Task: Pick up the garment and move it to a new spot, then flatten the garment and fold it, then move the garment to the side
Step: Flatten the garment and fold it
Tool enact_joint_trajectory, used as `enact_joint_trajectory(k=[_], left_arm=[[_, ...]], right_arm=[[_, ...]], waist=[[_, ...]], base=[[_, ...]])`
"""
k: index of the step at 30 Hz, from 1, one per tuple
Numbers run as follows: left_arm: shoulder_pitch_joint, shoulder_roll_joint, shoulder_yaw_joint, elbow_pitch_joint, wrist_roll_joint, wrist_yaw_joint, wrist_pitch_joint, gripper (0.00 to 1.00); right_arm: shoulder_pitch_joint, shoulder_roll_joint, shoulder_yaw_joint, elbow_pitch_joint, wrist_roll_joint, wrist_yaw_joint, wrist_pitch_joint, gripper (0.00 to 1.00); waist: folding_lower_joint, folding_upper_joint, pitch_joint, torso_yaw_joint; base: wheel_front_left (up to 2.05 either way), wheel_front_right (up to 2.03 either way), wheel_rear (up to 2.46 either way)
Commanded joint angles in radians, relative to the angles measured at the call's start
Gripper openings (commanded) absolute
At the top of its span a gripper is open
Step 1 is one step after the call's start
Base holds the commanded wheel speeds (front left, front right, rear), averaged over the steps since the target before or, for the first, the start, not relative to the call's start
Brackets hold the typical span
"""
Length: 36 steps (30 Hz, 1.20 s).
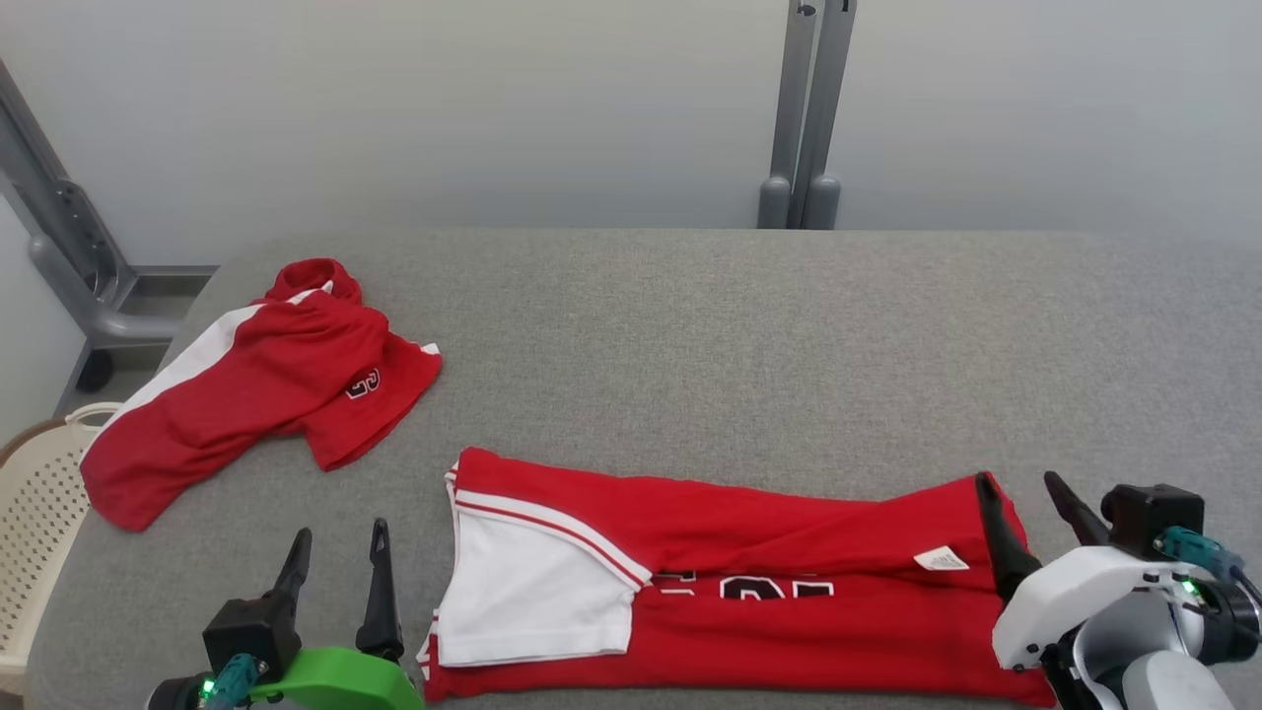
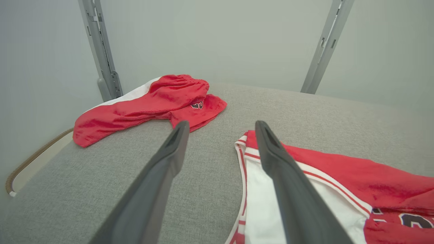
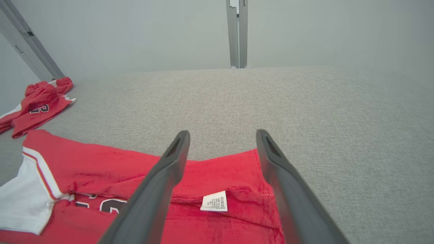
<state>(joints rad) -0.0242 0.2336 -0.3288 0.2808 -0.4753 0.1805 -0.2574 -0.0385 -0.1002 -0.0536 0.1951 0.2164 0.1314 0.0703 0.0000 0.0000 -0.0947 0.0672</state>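
Grey cloth covers the table (image 1: 739, 325), which stands before a pale wall with two grey metal posts (image 1: 804, 108) behind it. In the head view, the garment (image 1: 789, 641), red with a white panel (image 1: 532, 592) and black numerals, lies folded into a long strip along the near edge of the table. A small white label (image 1: 942, 559) shows near its right end. A second red piece (image 1: 266, 385) lies crumpled at the far left, well apart from the garment, and a cream basket (image 1: 39, 513) stands beside the left edge of the table. The left gripper (image 1: 341, 530) is at the lower left with its fingers apart, just beside the garment's left end and holding nothing. The right gripper (image 1: 1016, 480) is at the lower right, also with fingers apart; one finger crosses the garment's right end (whether it touches the cloth, I cannot tell).

In the left wrist view, the left gripper (image 2: 221, 123) stands wide, with one finger over bare table (image 2: 203, 169) and the other over the white side of the garment (image 2: 356, 183). The second red piece (image 2: 152, 101) lies further away.

In the right wrist view, the right gripper (image 3: 222, 132) is spread over the garment's (image 3: 101, 162) end. The label (image 3: 213, 201) shows between the two fingers, and nothing is gripped.
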Motion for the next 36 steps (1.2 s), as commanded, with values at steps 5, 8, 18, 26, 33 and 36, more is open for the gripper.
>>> enact_joint_trajectory(k=[5, 8, 18, 26, 33, 36], left_arm=[[-0.004, -0.009, 0.027, -0.028, 0.008, -0.049, -0.009, 1.00], [0.008, -0.021, 0.054, -0.040, 0.011, -0.083, -0.009, 1.00], [0.038, -0.081, 0.151, -0.036, 0.071, -0.175, -0.007, 1.00], [0.061, -0.107, 0.192, -0.002, 0.158, -0.224, -0.007, 1.00], [0.089, -0.146, 0.237, -0.011, 0.191, -0.249, -0.007, 1.00], [0.085, -0.155, 0.250, -0.011, 0.205, -0.257, -0.007, 1.00]], right_arm=[[0.038, 0.040, -0.026, 0.006, 0.004, -0.001, -0.101, 1.00], [0.045, 0.047, -0.021, 0.017, 0.041, -0.001, -0.172, 1.00], [0.031, 0.048, 0.047, 0.112, 0.133, -0.001, -0.287, 1.00], [0.013, 0.049, 0.042, 0.168, 0.069, -0.001, -0.318, 1.00], [0.005, 0.049, 0.036, 0.180, 0.056, -0.001, -0.328, 1.00], [-0.002, 0.049, 0.037, 0.183, 0.054, -0.001, -0.330, 1.00]], waist=[[0.0000, 0.0000, -0.027, 0.003], [0.0000, 0.0000, -0.035, 0.003], [0.0000, 0.0000, -0.038, 0.004], [0.0000, 0.0000, -0.018, 0.002], [0.0000, 0.0000, -0.002, 0.005], [0.0000, 0.0000, 0.002, 0.005]], base=[[0.00, 0.00, 0.00], [0.00, 0.00, 0.00], [0.00, 0.00, 0.00], [0.00, 0.00, 0.00], [0.00, 0.00, 0.00], [0.00, 0.00, 0.00]])
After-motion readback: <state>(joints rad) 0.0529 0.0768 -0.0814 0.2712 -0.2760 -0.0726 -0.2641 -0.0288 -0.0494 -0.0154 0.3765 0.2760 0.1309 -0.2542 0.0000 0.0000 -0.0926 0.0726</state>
